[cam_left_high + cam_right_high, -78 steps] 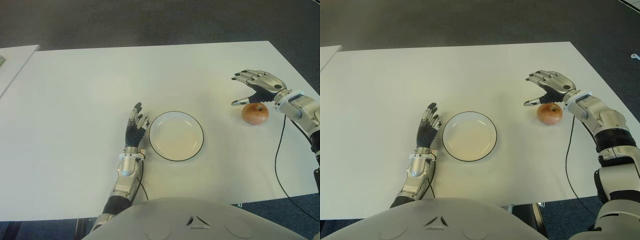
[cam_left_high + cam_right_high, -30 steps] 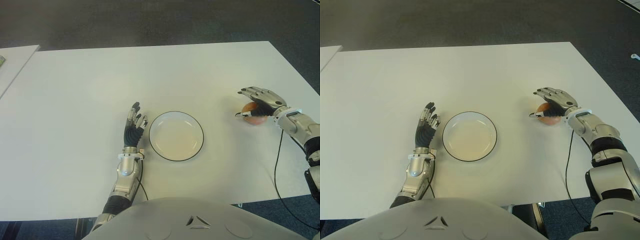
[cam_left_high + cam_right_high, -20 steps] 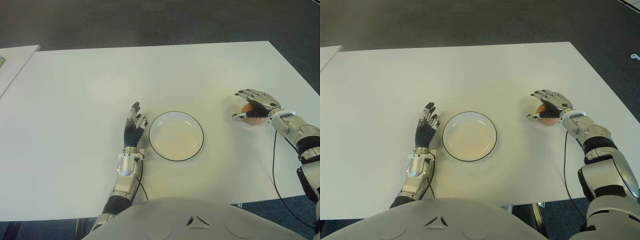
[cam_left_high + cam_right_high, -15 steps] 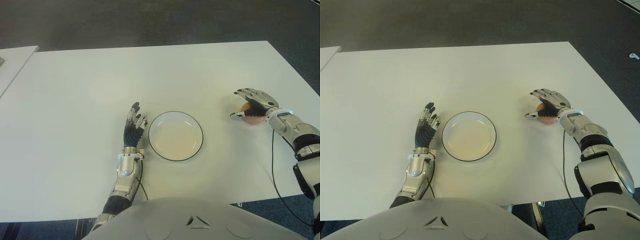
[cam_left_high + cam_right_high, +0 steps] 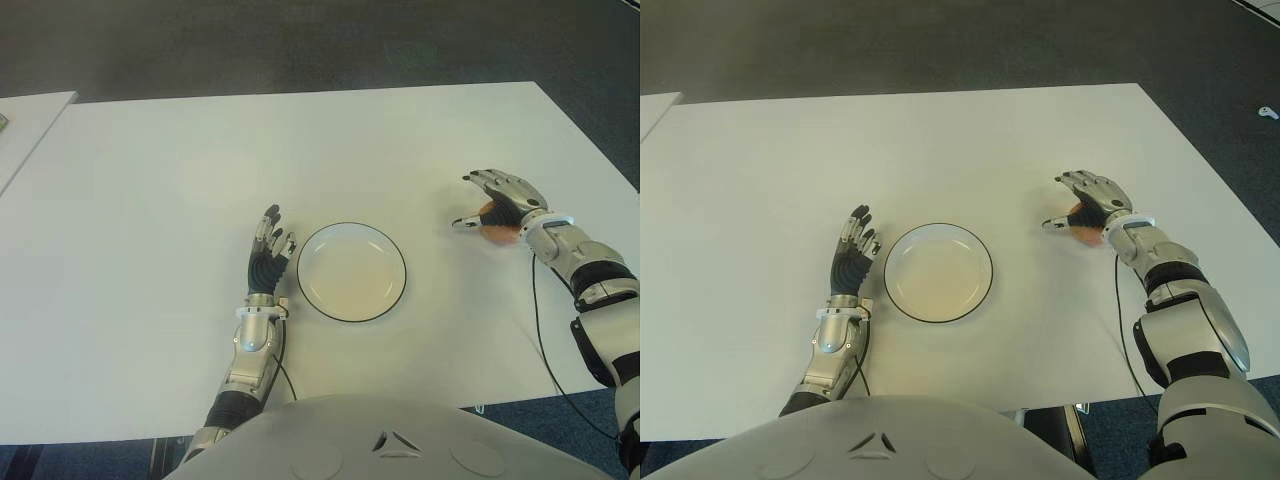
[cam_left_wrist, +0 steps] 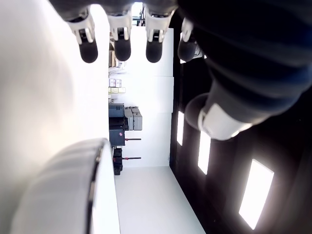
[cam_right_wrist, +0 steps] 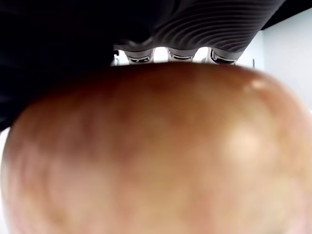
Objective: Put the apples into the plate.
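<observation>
Right wrist view fills with the apple (image 7: 156, 151), fingers (image 7: 175, 52) stretched out past it, so the right hand (image 5: 498, 203) is open at it, not yet gripping, on the table (image 5: 150, 150), right of the empty plate (image 5: 352, 272). Left hand (image 5: 268, 252) shows beside the plate, fingers straight, holding nothing.

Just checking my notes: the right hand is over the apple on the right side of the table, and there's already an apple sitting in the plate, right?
Not quite. The plate holds nothing, as both eye views show. The only apple lies right of it, under the right hand, filling the right wrist view. The left hand shows left of the plate.
</observation>
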